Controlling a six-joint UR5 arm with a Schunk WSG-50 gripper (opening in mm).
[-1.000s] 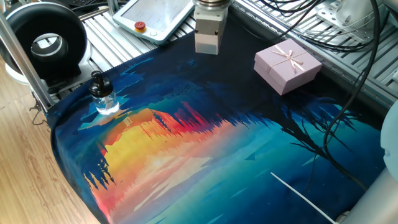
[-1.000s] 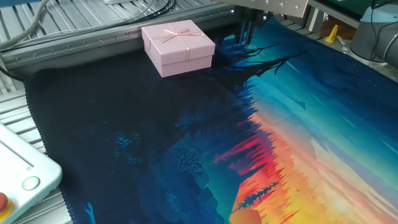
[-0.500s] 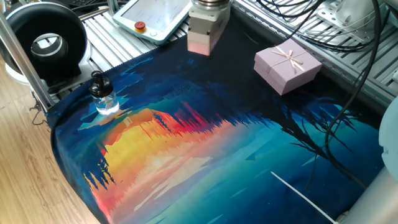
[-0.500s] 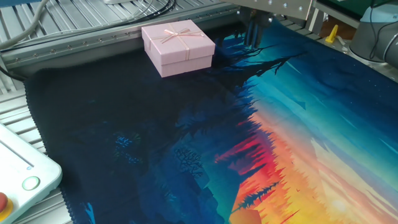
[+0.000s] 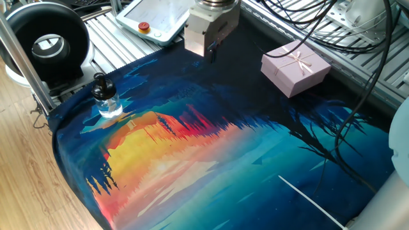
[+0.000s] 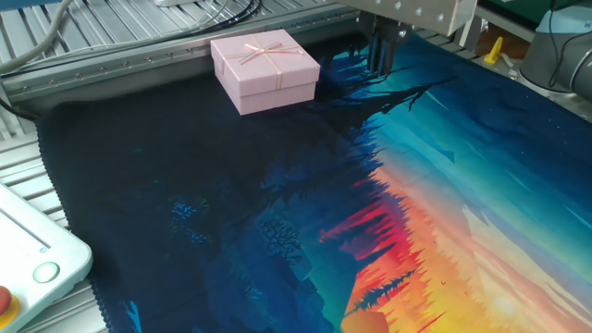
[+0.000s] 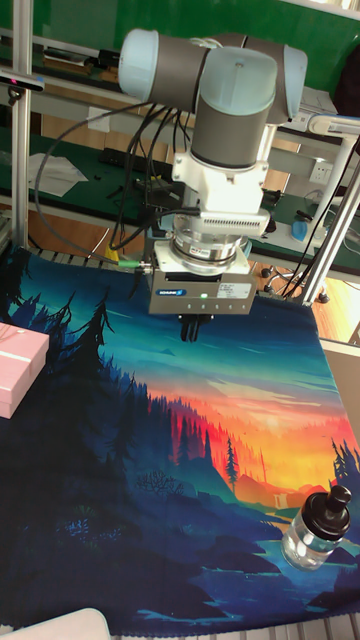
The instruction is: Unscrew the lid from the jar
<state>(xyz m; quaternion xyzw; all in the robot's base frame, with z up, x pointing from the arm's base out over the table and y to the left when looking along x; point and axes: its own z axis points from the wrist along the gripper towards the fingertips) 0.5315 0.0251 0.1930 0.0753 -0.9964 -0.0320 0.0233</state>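
The jar (image 5: 107,104) is a small clear glass bottle standing upright on the painted mat near its left edge, and it also shows at the lower right of the tall view (image 7: 312,537). The lid (image 5: 100,84) is a black knob-like cap sitting on the jar's neck (image 7: 330,509). My gripper (image 5: 210,52) hangs above the mat's dark far part, well apart from the jar. Its dark fingers (image 7: 190,327) stand together with nothing between them. In the other fixed view the gripper (image 6: 383,63) is at the top edge, and the jar is out of view there.
A pink gift box (image 5: 295,68) (image 6: 265,68) lies on the mat to the gripper's side. A large black ring device (image 5: 43,43) stands behind the jar beside a metal post. A white teach pendant (image 5: 158,18) and cables (image 5: 358,45) lie beyond the mat.
The gripper has shifted along the mat's far side, leftward in the one fixed view and away from the pink box, and has turned about its axis. The jar has not moved.
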